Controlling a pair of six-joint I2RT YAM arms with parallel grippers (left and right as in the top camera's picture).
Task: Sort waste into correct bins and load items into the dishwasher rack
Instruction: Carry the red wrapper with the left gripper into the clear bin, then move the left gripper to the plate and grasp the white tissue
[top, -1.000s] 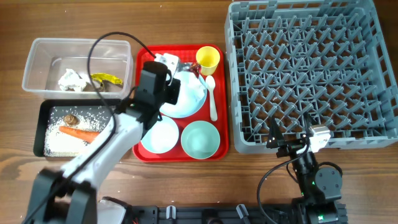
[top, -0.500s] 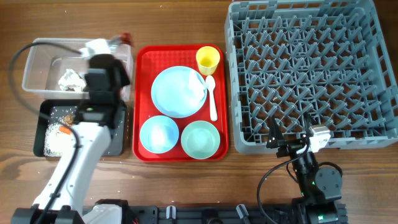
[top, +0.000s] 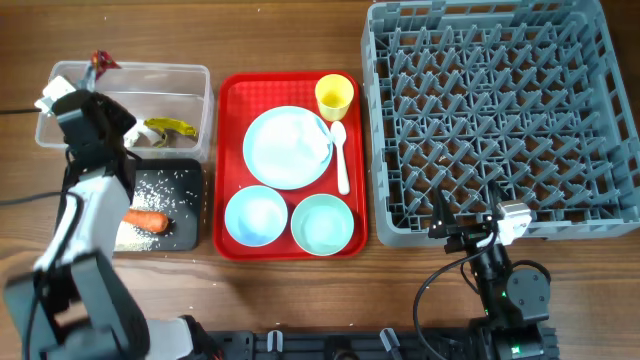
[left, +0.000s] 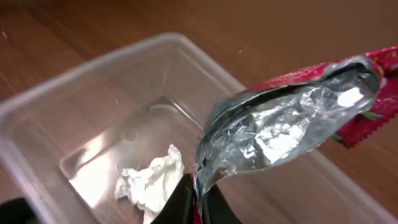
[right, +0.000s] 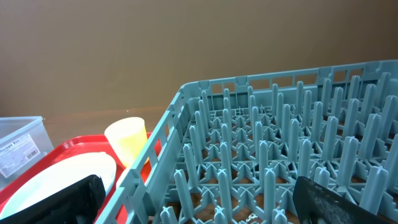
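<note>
My left gripper (left: 199, 200) is shut on a crinkled red-silver wrapper (left: 286, 124), which hangs over the far left corner of the clear tub (top: 125, 70). Crumpled white paper (left: 152, 183) lies in that tub (left: 93, 68), with a yellow wrapper (top: 170, 128) beside it. In the black tray (top: 185, 200) are a carrot (top: 148, 220) and rice (top: 150, 185). On the red tray (top: 232, 150) sit the blue plate (top: 288, 147), yellow cup (top: 334, 96), white spoon (top: 341, 155), blue bowl (top: 256, 215) and green bowl (top: 322, 222). My right gripper (right: 199, 205) stands open at the near edge of the dishwasher rack (top: 500, 120), holding nothing.
The grey rack (right: 280, 155) fills the table's right half, its pegs bare. The red tray lies between rack and bins. Both bins sit at the left, clear tub behind black tray. Bare wood runs along the near edge.
My left arm swung left from the plate on the red tray to above the clear tub's far left corner, carrying the red-silver wrapper. The right arm stayed still.
</note>
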